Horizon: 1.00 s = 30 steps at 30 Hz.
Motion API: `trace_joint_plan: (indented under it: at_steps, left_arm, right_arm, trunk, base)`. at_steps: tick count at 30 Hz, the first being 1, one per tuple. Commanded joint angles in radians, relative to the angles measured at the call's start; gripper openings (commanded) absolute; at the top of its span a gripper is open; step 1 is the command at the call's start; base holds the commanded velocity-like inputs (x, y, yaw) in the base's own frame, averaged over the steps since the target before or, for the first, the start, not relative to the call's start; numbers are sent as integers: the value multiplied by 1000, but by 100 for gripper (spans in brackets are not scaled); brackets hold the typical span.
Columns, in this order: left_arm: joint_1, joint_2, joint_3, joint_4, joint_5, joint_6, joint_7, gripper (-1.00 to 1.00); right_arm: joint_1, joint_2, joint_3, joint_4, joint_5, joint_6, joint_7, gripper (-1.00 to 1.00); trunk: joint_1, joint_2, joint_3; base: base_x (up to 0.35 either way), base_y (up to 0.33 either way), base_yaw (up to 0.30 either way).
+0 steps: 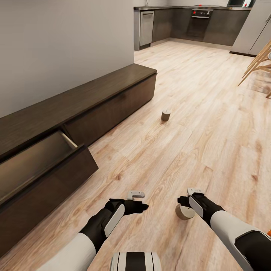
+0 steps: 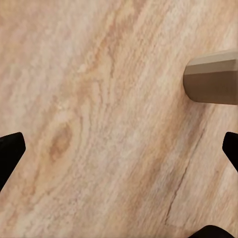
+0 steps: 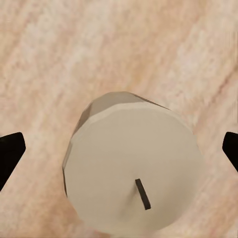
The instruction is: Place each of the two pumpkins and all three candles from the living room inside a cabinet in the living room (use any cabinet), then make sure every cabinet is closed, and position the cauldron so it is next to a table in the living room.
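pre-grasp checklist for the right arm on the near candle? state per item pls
1. Right gripper open: ok, its dark fingertips sit wide apart at the edges of the right wrist view.
2. Near candle between the fingers: ok, roughly centred.
3. Near candle upright on the floor: ok, flat top and wick face the camera.
4. Gripper low enough to close on it: cannot tell, height is unclear in the pictures.
5. Cabinet ready to receive: ok, one drawer is pulled open.
6. Left gripper out of the way: ok, open over bare floor beside the candle.
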Motion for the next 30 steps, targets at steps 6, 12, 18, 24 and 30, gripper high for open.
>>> trace_joint_plan:
  at_steps: [6,12,18,24,30]
  left_arm:
    - [0,0,0,0,4,4,2,100]
    - [0,0,0,1,3,4,2,100]
    - [0,0,-1,17,2,4,3,100]
    - [0,0,-1,20,2,4,3,100]
    - [0,0,-1,21,2,4,3,100]
  right_arm:
    - [0,1,7,-3,-11,6,1,100]
    - [0,1,7,-3,-11,7,2,100]
    - [0,1,7,-3,-11,7,2,100]
    - [0,1,8,-3,-11,8,2,100]
    - [0,2,8,-4,-11,9,4,100]
  trunk:
    - [0,0,-1]
    - [0,0,-1]
    - [0,0,-1]
    - [0,0,-1]
    - [0,0,-1]
  base:
    - [0,0,0]
    - [0,0,0]
    - [0,-15,0]
    - [0,-32,0]
    - [0,-3,0]
